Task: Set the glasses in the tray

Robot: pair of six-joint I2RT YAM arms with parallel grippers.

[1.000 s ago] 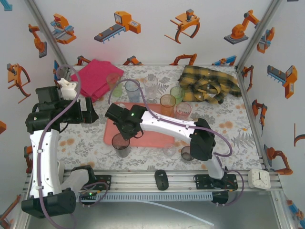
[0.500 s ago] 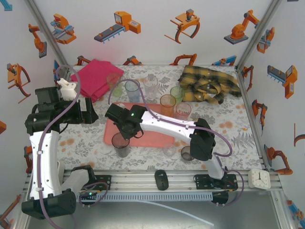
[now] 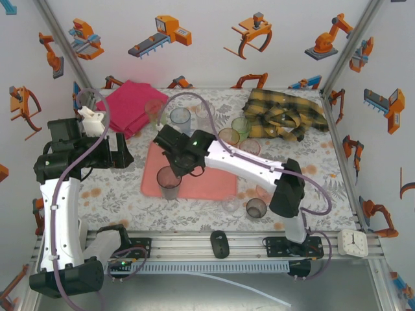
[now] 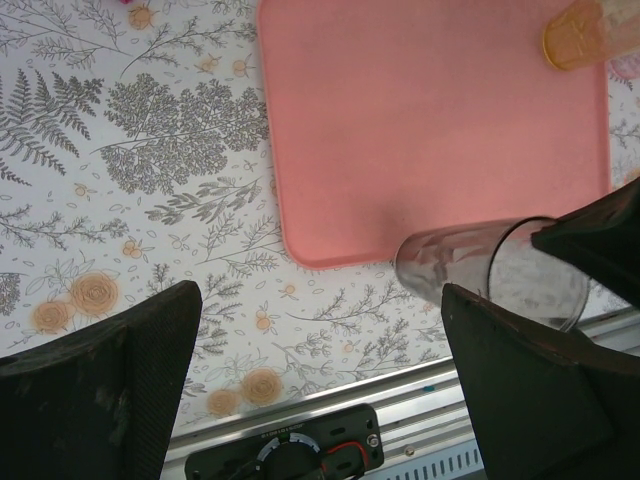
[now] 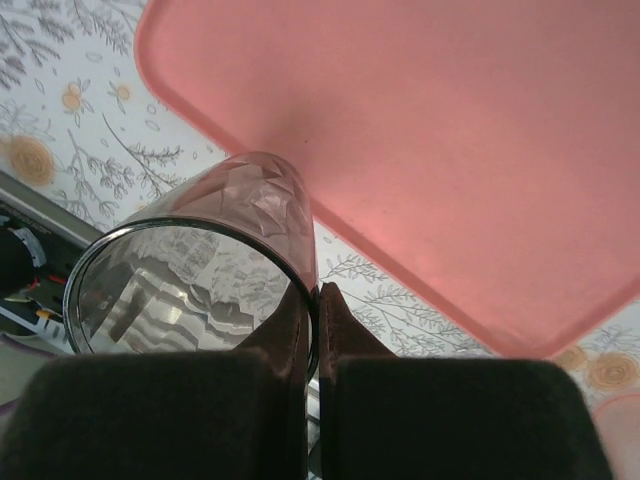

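My right gripper (image 3: 174, 172) is shut on the rim of a smoky dark glass (image 3: 168, 184), one finger inside and one outside. In the right wrist view the fingertips (image 5: 300, 310) pinch that glass (image 5: 200, 250) beside a corner of the salmon-pink tray (image 5: 450, 140). The left wrist view shows the same glass (image 4: 480, 268) tilted, lifted at the tray's (image 4: 430, 130) near edge. An amber glass stands on the tray (image 3: 207, 184). My left gripper (image 4: 318, 330) hangs open over the tablecloth left of the tray, nothing between its fingers. Several more glasses stand behind the tray, such as a blue-grey one (image 3: 180, 118) and a green one.
A dark glass (image 3: 256, 208) and a clear one (image 3: 230, 205) stand near the table's front edge. A folded magenta cloth (image 3: 130, 103) lies at the back left and a yellow plaid shirt (image 3: 285, 113) at the back right. The metal rail (image 4: 400, 420) runs along the front.
My right gripper has closed on the dark glass's rim, lifted it and moved it slightly back over the tray's near-left edge. The left arm has stayed still.
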